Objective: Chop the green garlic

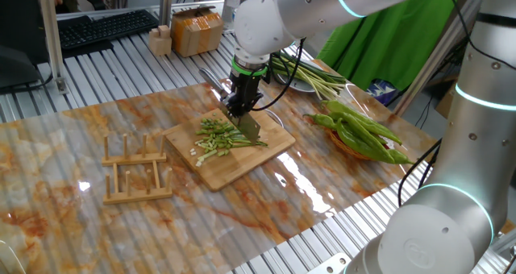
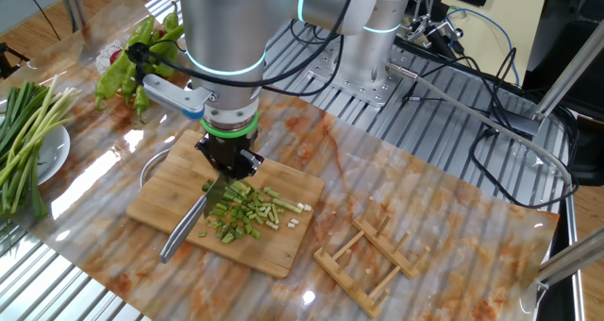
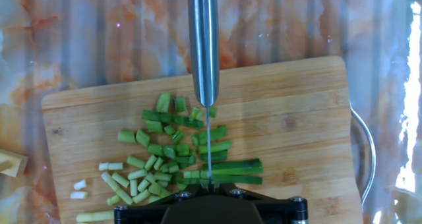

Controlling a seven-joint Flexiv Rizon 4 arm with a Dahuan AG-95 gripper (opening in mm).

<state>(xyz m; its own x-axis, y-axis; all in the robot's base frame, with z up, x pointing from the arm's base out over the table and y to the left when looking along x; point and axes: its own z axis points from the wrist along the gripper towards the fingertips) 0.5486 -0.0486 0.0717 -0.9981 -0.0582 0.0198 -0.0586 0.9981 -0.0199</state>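
Observation:
The green garlic [image 1: 219, 137] [image 2: 243, 210] [image 3: 165, 151] lies on the wooden cutting board [image 1: 242, 168] [image 2: 274, 250] [image 3: 297, 112]. Most of it is cut into short bits, and a few longer dark-green lengths [image 3: 234, 171] lie to the right of the blade. My gripper [image 1: 240, 105] [image 2: 229, 160] [image 3: 210, 183] stands over the pile, shut on a steel knife [image 1: 251, 129] [image 2: 184, 234] [image 3: 203, 46]. The thin blade edge rests down among the stalks, and the handle points away from my hand. My fingertips are mostly hidden by the hand body.
Glossy green peppers [image 1: 363, 129] [image 2: 132, 71] lie beside the board. A plate of long uncut stalks [image 1: 310, 76] [image 2: 24, 137] sits further off. A wooden rack [image 1: 135, 171] [image 2: 368, 255] stands on the other side. A round metal rim [image 3: 366, 151] pokes out under the board.

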